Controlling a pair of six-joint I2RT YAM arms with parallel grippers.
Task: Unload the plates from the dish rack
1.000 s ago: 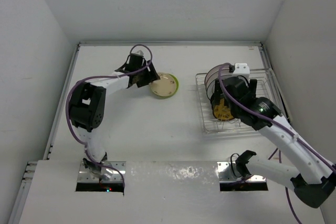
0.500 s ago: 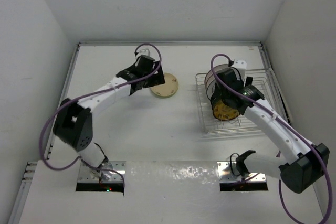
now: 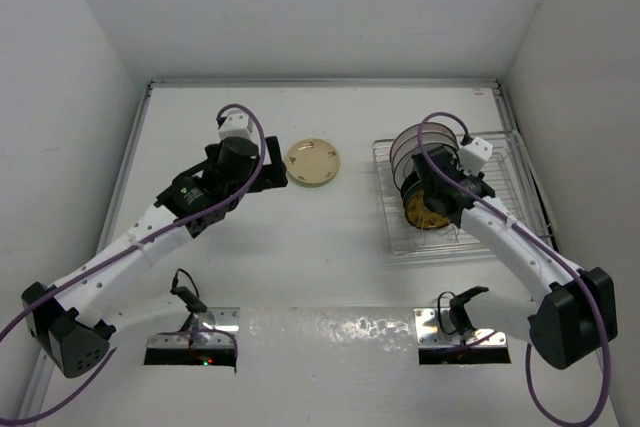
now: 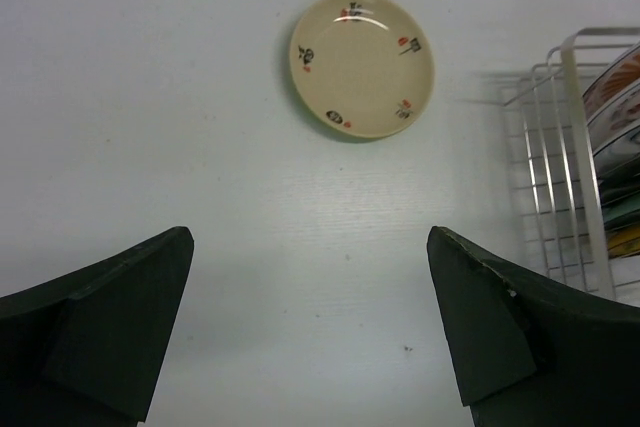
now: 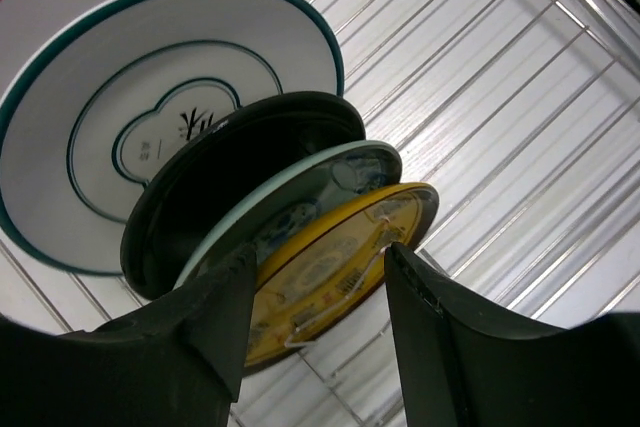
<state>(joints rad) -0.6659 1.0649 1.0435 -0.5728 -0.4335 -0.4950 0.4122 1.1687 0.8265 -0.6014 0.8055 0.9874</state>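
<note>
The left gripper (image 4: pixel 308 237) is finished in matt black. Ahead of its jaws, a tan plate (image 4: pixel 362 65) is marked with small red and dark motifs, and a green edge is seen at its lower left. The right gripper (image 5: pixel 318 259) is likewise black. Between its jaws, a yellow plate (image 5: pixel 335 277) with a faint print is seen. Beyond it are ranged a pale teal patterned plate (image 5: pixel 300 209), a black plate (image 5: pixel 225 182) and a white plate (image 5: pixel 150 97) rimmed in teal, with a teal cloud outline. The dish rack (image 5: pixel 500 97) is silver wire.
</note>
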